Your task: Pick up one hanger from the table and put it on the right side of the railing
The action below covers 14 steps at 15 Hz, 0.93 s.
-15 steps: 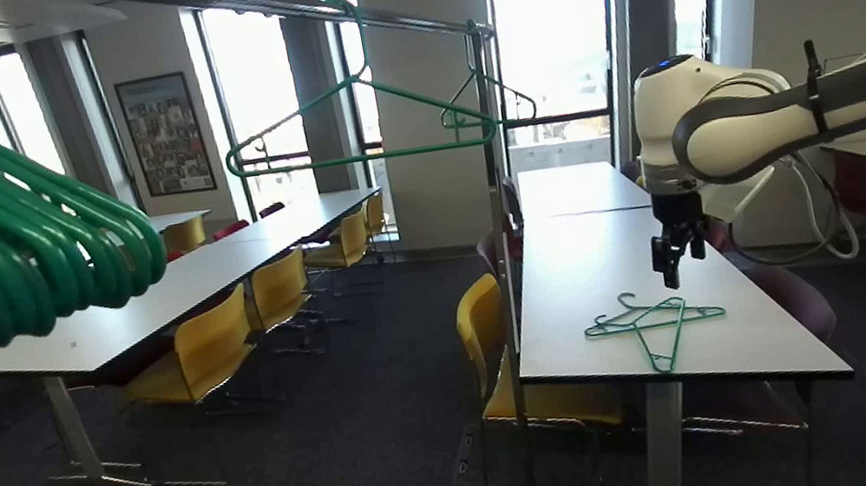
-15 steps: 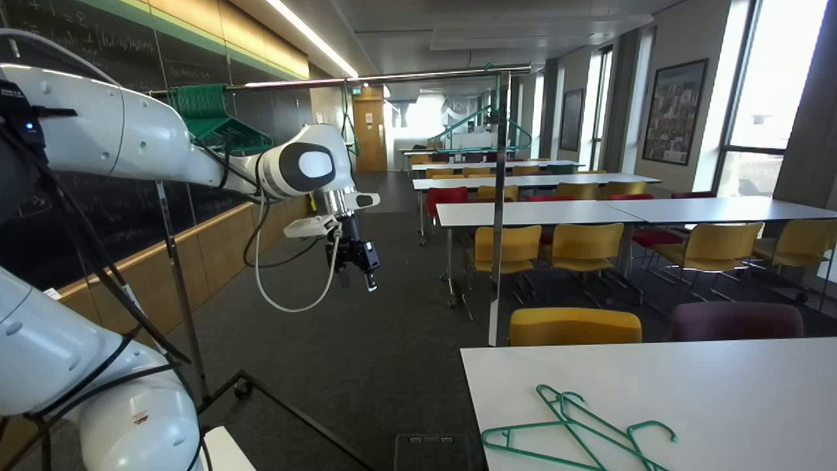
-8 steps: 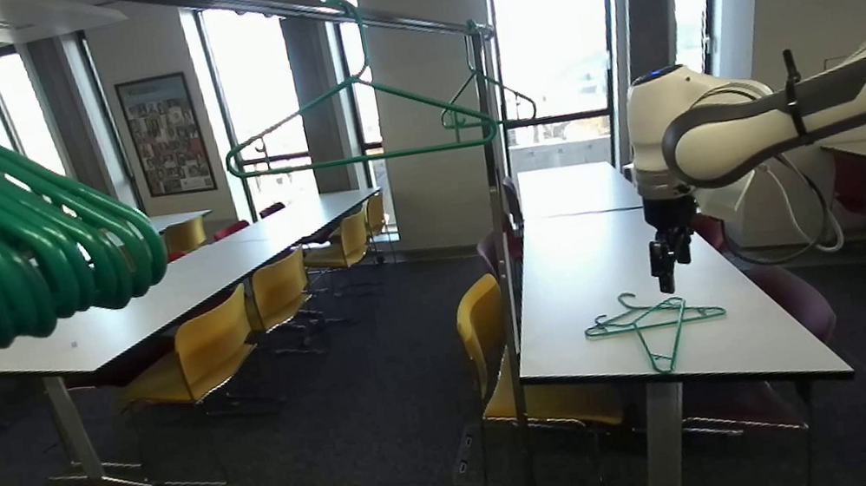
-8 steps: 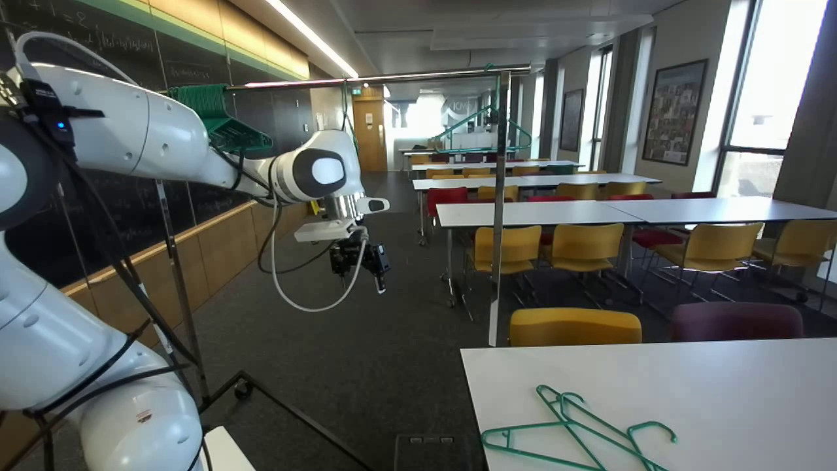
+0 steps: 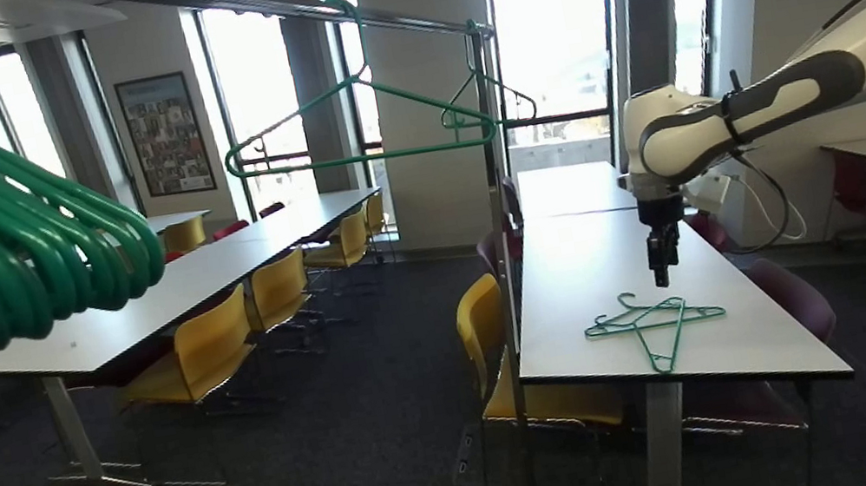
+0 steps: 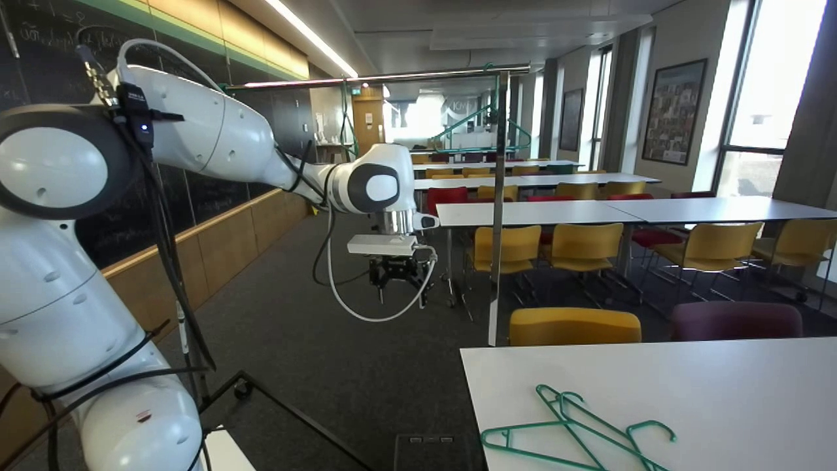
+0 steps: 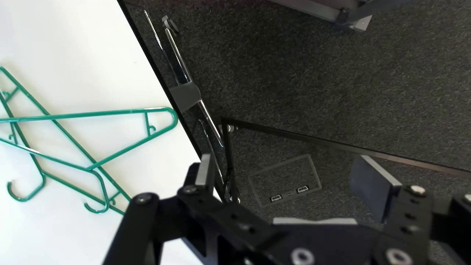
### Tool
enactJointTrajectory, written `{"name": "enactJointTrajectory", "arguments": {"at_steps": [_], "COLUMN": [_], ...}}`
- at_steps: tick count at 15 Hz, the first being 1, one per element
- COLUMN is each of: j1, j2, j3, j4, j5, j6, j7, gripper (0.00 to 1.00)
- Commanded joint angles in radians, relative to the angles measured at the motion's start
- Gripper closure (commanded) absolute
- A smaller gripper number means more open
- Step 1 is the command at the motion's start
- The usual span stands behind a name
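Two thin green hangers lie crossed on the white table (image 5: pixel 579 271), seen in both exterior views. In the wrist view one hanger (image 7: pixel 92 115) overlaps another hanger (image 7: pixel 71 138), left of my jaws. My gripper (image 7: pixel 287 173) is open with nothing between its fingers; dark floor shows through the gap. Its left finger overlaps the table edge in that view. An exterior view has the gripper (image 6: pixel 401 299) pointing down, left of the table and higher than its top. Above runs the railing (image 5: pixel 413 20), with a hanger (image 5: pixel 366 157) on it near its end.
A dense bunch of green hangers (image 5: pixel 14 260) fills the left of an exterior view. The rack's upright post (image 6: pixel 499 261) stands beside the table. Yellow chairs (image 6: pixel 575 326) and other tables (image 6: pixel 536 212) stand around. A floor socket (image 7: pixel 289 194) lies below the jaws.
My arm has swung toward the table, rightward in an exterior view, and the gripper has turned. It stays open. The hangers on the table have not moved.
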Motion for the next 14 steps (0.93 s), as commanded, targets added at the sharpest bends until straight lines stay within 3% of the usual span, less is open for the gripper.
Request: {"name": "enactJointTrajectory", "arguments": {"at_steps": [1,9,14], "j1": [-0.011,-0.013,-0.035], "j2": [0.019,0.053,0.12], "j3": [0.004,0.0,-0.038], "j4": [0.013,0.038,0.053], "j5": [0.002,0.003,0.042], "j6": [-0.002,0.01,0.25], "j7": [-0.001,-0.017,-0.038], "gripper": [0.0,0.0,0.0]}}
